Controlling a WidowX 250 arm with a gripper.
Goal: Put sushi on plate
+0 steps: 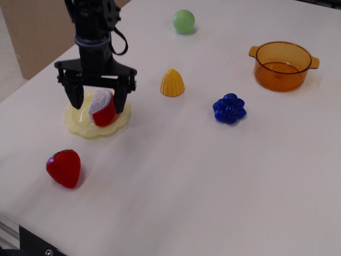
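Sushi lay on the plate with the claw spread open above it.

The black claw point(97, 103) hung over the pale yellow plate point(80, 126) at the left of the white tabletop point(213, 176), its two fingers point(73, 96) parted wide and standing clear on either side of the sushi point(103, 108). The sushi rested on the plate, tipped on its side, white rice face turned up and left, red shell down and right. A red strawberry point(63, 168) sat nearer the front edge, apart from the plate. A yellow corn piece point(172, 82), blue grapes point(229, 108), a green ball point(184, 21) and an orange pot point(282, 65) stood well apart to the right.
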